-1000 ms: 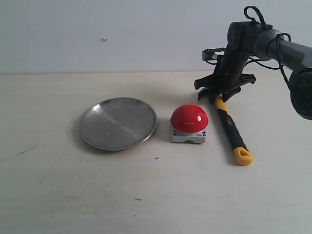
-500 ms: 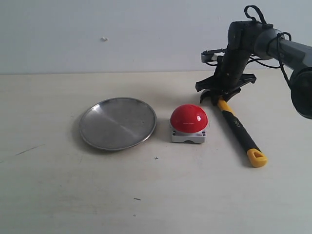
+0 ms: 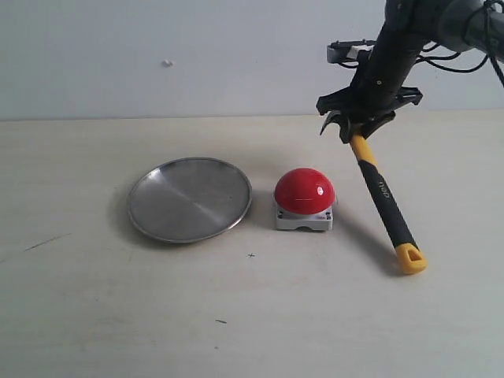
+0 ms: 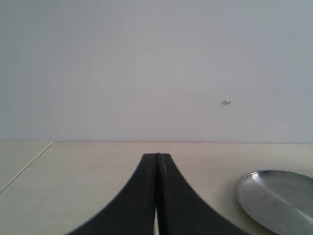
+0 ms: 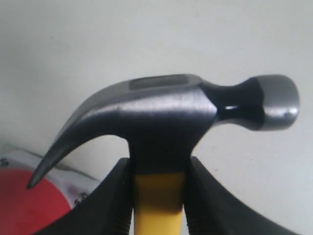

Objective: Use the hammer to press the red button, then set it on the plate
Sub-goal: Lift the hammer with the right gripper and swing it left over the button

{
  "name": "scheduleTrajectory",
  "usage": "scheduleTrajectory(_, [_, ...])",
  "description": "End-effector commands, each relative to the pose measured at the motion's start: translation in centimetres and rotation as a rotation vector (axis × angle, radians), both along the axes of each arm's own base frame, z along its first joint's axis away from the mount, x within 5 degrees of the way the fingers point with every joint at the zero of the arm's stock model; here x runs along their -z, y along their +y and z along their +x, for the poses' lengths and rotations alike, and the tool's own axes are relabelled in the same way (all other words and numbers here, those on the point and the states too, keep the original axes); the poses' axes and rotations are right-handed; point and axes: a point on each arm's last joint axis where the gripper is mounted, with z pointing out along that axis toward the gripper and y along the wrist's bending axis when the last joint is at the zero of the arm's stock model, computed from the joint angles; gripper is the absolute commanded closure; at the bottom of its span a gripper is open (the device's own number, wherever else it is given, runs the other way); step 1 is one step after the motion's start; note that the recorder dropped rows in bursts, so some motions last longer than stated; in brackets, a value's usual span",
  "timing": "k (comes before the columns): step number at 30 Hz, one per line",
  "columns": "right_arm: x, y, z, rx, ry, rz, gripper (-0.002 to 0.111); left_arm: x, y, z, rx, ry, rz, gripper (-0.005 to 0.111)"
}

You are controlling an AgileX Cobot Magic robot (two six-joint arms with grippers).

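The right fingers (image 5: pixel 115 196) are clamping the claw hammer (image 3: pixel 383 193) just under its head, its handle slanting down right of the red button (image 3: pixel 304 191). The left fingers (image 4: pixel 142 200) are pressing together.

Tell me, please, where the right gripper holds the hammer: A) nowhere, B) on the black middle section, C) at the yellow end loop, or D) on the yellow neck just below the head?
D: the right gripper clamps the hammer on its yellow neck, directly under the dark head.
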Motion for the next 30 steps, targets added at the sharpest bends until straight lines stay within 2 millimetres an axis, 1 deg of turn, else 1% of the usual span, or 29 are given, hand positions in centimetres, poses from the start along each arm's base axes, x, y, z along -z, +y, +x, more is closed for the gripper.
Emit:
scheduleTrajectory(1, [-1.5, -0.5, -1.6, -0.034, 0.009, 0.069, 0.108, 0.0, 0.0, 0.0, 0.000, -0.002, -0.006, 0.107])
scheduleTrajectory(4, [-2.1, -1.3, -3.1, -0.035, 0.035, 0.076, 0.108, 0.0, 0.0, 0.0, 0.000, -0.002, -0.006, 0.107])
scheduleTrajectory(7, [-3.0, -2.6, -5.1, -0.031, 0.056, 0.092, 0.108, 0.0, 0.0, 0.0, 0.000, -0.002, -0.006, 0.107])
scheduleTrajectory(8, [-3.0, -3.0, -5.8, -0.030, 0.069, 0.107, 0.108, 0.0, 0.0, 0.0, 0.000, -0.002, -0.006, 0.107])
scheduleTrajectory(11, [-4.1, -4.2, -7.9, -0.021, 0.050, 0.213, 0.108, 0.0, 0.0, 0.0, 0.000, -0.002, -0.006, 0.107])
scheduleTrajectory(14, [-4.5, -4.7, -9.9, -0.019, 0.002, 0.334, 0.108, 0.0, 0.0, 0.0, 0.000, -0.002, -0.006, 0.107])
scheduleTrajectory(16, [-4.8, -4.7, -11.1, -0.022, -0.034, 0.394, 0.108, 0.0, 0.0, 0.0, 0.000, -0.002, -0.006, 0.107])
scheduleTrajectory(20, [-5.4, -3.4, -13.2, -0.066, -0.096, 0.546, 0.108, 0.0, 0.0, 0.0, 0.000, -0.002, -0.006, 0.107])
scheduleTrajectory(21, [-5.4, -2.6, -14.0, -0.079, -0.128, 0.646, 0.108, 0.0, 0.0, 0.0, 0.000, -0.002, -0.006, 0.107])
scheduleTrajectory(22, [-5.5, -2.3, -14.4, -0.092, -0.149, 0.678, 0.108, 0.0, 0.0, 0.0, 0.000, -0.002, -0.006, 0.107])
scheduleTrajectory(23, [-5.5, -1.6, -15.2, -0.088, -0.194, 0.765, 0.108, 0.0, 0.0, 0.0, 0.000, -0.002, -0.006, 0.107])
scheduleTrajectory(24, [-5.6, -1.4, -15.5, -0.091, -0.220, 0.798, 0.108, 0.0, 0.0, 0.0, 0.000, -0.002, -0.006, 0.107])
scheduleTrajectory(26, [-5.2, -0.3, -17.2, -0.037, -0.320, 0.989, 0.108, 0.0, 0.0, 0.0, 0.000, -0.002, -0.006, 0.107])
scheduleTrajectory(29, [-4.6, 0.9, -18.8, 0.026, -0.390, 1.100, 0.108, 0.0, 0.0, 0.0, 0.000, -0.002, -0.006, 0.107])
scheduleTrajectory(30, [-4.2, 1.9, -19.4, 0.030, -0.392, 1.110, 0.108, 0.0, 0.0, 0.0, 0.000, -0.002, -0.006, 0.107])
